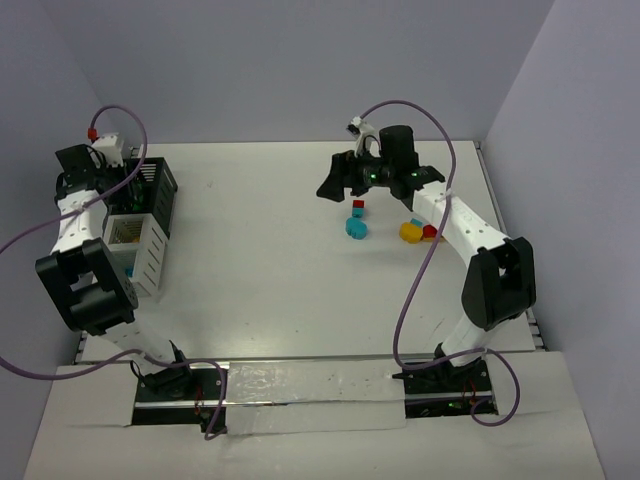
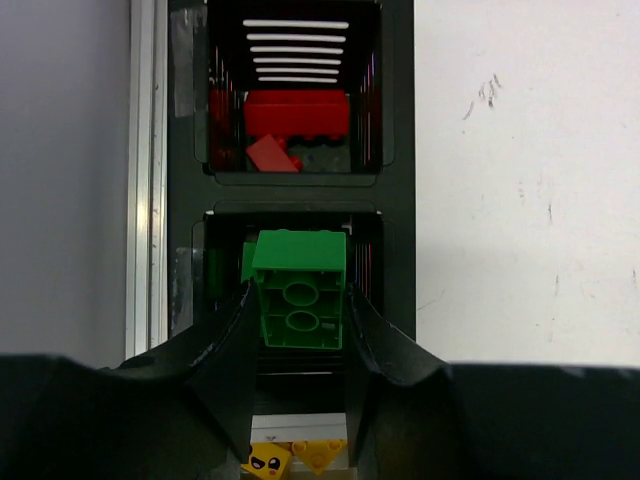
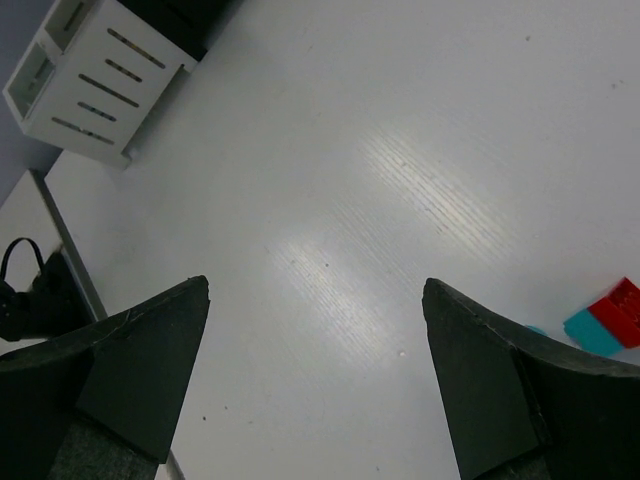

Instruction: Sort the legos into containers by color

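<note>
Green brick (image 2: 300, 270) pinched narrow in left gripper (image 2: 298, 300), over near compartment of black container (image 2: 396, 120). Red pieces (image 2: 296, 118) in far compartment, visible from left wrist only. Yellow pieces (image 2: 285, 460) just below, in white container (image 1: 148, 255). Right gripper (image 3: 315, 300) spread wide, holding nothing, above table (image 1: 270, 260). Loose beside it: cyan lego (image 1: 356, 227), red lego (image 1: 358, 205), yellow lego (image 1: 410, 232). Purple cables (image 1: 420, 270) along both arms.

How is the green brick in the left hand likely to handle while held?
Probably rigid: the green brick has crisp square edges pinched in the left hand. Likely light, since its underside shows hollow tubes. Its smooth sides might slip if the pinch loosens, dropping it into the black bin below.
</note>
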